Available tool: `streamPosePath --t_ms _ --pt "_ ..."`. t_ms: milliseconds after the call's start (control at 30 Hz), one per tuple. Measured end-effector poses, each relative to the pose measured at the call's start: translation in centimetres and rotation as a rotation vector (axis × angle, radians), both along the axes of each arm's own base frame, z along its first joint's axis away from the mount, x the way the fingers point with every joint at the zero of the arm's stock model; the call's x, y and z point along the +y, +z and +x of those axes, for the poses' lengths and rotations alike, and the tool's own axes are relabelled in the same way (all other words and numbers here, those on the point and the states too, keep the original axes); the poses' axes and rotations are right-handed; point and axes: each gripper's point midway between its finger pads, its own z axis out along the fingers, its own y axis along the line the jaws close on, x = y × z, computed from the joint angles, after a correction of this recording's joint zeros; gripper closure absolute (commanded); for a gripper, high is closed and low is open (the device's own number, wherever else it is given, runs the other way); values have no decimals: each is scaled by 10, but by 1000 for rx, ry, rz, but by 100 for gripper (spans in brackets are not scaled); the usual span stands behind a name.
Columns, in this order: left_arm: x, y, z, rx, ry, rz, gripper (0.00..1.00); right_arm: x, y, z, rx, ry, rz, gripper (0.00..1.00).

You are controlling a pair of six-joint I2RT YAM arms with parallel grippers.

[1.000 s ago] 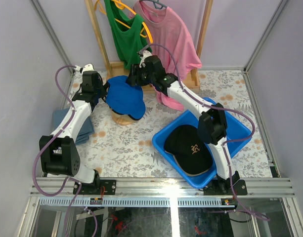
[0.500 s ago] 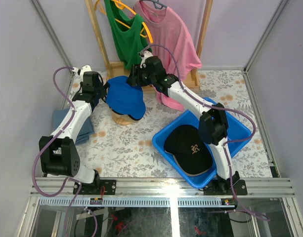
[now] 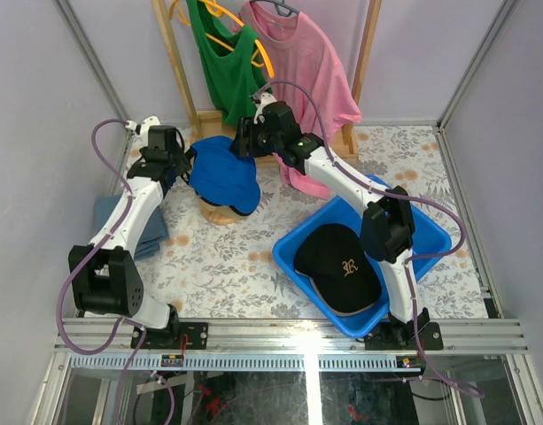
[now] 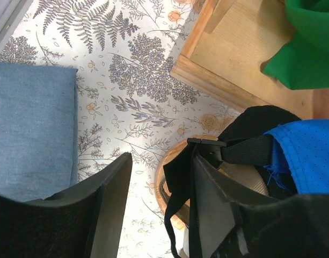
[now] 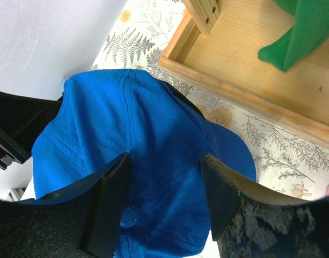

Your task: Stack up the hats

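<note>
A royal blue hat (image 3: 222, 173) sits on the round wooden stand (image 3: 220, 212), over a black hat whose back strap (image 4: 245, 149) shows in the left wrist view. My left gripper (image 3: 184, 162) is at the stack's left rear. It is open (image 4: 160, 161), and the loose strap end hangs against its right finger with nothing pinched. My right gripper (image 3: 241, 146) hovers over the blue hat's crown (image 5: 143, 123). Its fingers stand part open (image 5: 164, 161) above the crown. Another black hat (image 3: 337, 261) with an embroidered letter lies in the blue bin (image 3: 430, 235).
A folded grey-blue cloth (image 3: 120, 221) lies left of the stand, under the left arm. A wooden rack base (image 4: 245, 59) stands right behind the stand, with a green shirt (image 3: 222, 62) and a pink shirt (image 3: 306, 80) hanging above it. Walls close both sides.
My left gripper's fingers have spread apart, letting go of the hat's back strap. The right gripper has stayed over the blue crown, and the hats have not moved.
</note>
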Motion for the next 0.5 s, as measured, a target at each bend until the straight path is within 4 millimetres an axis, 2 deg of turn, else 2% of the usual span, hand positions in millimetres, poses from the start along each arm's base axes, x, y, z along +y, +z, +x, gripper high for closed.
streamPosePath --t_ms 233,500 --pt "0 6 0 -2 15 -13 42 -3 0 -3 7 2 -14 38" --pt "0 8 -3 9 18 -14 38 -4 0 -2 3 -4 -19 38"
